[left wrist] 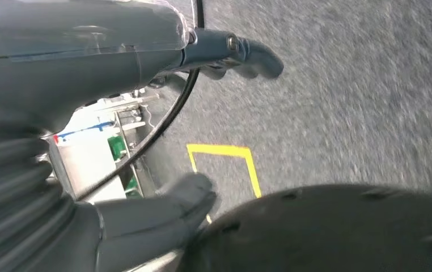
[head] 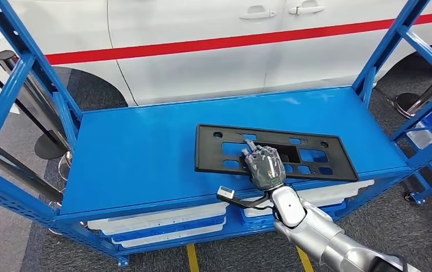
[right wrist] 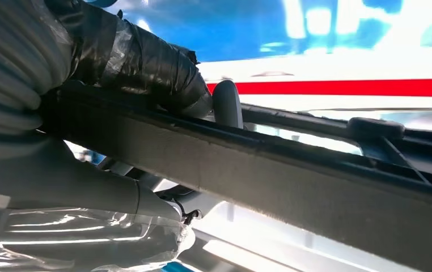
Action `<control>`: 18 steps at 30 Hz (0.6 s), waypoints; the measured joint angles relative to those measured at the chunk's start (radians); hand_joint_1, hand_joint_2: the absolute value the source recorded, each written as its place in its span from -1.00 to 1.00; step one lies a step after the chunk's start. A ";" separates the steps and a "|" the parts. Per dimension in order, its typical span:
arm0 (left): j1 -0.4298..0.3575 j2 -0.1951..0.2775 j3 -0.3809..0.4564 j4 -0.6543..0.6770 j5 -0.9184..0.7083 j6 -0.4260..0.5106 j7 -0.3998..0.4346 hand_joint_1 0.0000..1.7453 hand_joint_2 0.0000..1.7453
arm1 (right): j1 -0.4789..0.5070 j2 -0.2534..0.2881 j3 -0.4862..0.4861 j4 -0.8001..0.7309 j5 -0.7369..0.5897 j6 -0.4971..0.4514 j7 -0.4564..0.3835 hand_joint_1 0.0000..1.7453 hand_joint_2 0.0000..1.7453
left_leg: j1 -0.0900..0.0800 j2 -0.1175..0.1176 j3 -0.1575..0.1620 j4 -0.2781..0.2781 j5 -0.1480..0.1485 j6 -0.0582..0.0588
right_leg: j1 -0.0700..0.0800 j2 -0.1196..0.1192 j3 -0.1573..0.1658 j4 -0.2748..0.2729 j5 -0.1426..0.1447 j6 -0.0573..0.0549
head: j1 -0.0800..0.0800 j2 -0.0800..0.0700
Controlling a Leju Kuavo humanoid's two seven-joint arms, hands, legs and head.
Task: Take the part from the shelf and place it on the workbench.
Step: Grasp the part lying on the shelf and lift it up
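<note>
black part [head: 276, 153] held up above blue shelf [head: 145, 153], near edge gripped by right hand [head: 265, 166], thumb beneath; left hand [left wrist: 145, 221] fingers apart, nothing held.

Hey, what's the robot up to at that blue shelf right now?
The right robot hand is gripping the near edge of a flat black plastic part with cut-outs, fingers over the top and thumb underneath, as the right wrist view shows. The part is held up above the blue shelf, in front of a white car with a red stripe. The left robot hand hangs over the grey floor, holding nothing. The part has not reached the workbench yet.
</note>
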 joint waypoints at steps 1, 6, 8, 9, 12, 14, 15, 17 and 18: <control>-0.012 0.016 -0.001 0.002 0.002 -0.016 0.004 -1.00 1.00 | -0.008 -0.003 0.014 -0.001 0.000 -0.001 0.004 1.00 1.00 | 0.003 0.000 -0.009 0.008 0.000 -0.009 | -0.003 0.001 0.031 -0.060 0.024 0.006 | 0.000 0.000; -0.049 0.053 -0.007 0.008 0.008 -0.018 -0.001 -1.00 1.00 | -0.042 -0.022 0.078 -0.001 0.002 -0.005 0.040 1.00 1.00 | 0.000 -0.011 -0.037 0.033 0.013 -0.048 | -0.004 0.014 0.040 -0.118 0.050 -0.036 | -0.001 0.000; -0.044 0.054 -0.009 0.009 0.007 -0.010 -0.006 -1.00 1.00 | -0.050 -0.030 0.100 -0.001 0.001 -0.006 0.057 1.00 1.00 | 0.004 -0.009 -0.056 0.066 -0.024 -0.056 | -0.002 0.012 0.023 -0.115 0.064 -0.058 | -0.001 0.000; -0.040 0.052 -0.010 0.008 0.007 -0.006 -0.009 -1.00 1.00 | -0.053 -0.036 0.110 -0.001 0.001 -0.006 0.066 1.00 1.00 | 0.005 -0.007 -0.074 0.113 -0.066 -0.057 | 0.000 0.010 0.013 -0.115 0.073 -0.066 | -0.001 0.000; -0.031 0.043 -0.010 0.008 0.005 0.004 -0.018 -1.00 1.00 | -0.056 -0.055 0.139 -0.001 0.000 -0.006 0.083 1.00 1.00 | 0.004 -0.007 -0.122 0.293 -0.185 -0.054 | 0.013 0.006 -0.021 -0.114 0.097 -0.078 | -0.001 0.000; -0.028 0.040 -0.011 0.008 0.005 0.008 -0.021 -1.00 1.00 | -0.056 -0.066 0.153 -0.001 0.000 -0.006 0.084 1.00 1.00 | 0.000 -0.007 -0.088 0.299 -0.178 -0.044 | 0.023 0.004 -0.042 -0.114 0.113 -0.080 | -0.001 0.000; -0.027 0.040 -0.011 0.008 0.004 0.009 -0.021 -1.00 1.00 | -0.057 -0.070 0.158 -0.001 0.000 -0.006 0.084 1.00 1.00 | -0.006 -0.007 -0.043 0.250 -0.156 -0.034 | 0.027 0.004 -0.050 -0.114 0.121 -0.080 | -0.001 0.000; -0.028 0.042 -0.011 0.009 0.004 0.011 -0.021 -1.00 1.00 | -0.060 -0.075 0.165 -0.001 0.000 -0.006 0.084 1.00 1.00 | -0.019 -0.007 0.058 0.112 -0.131 -0.009 | 0.031 0.004 -0.061 -0.114 0.136 -0.077 | -0.001 0.000; -0.028 0.043 -0.011 0.010 0.004 0.011 -0.022 -1.00 1.00 | -0.062 -0.077 0.168 -0.001 0.000 -0.006 0.084 1.00 1.00 | -0.025 -0.006 0.089 0.062 -0.126 -0.002 | 0.030 0.003 -0.064 -0.115 0.143 -0.072 | -0.001 0.000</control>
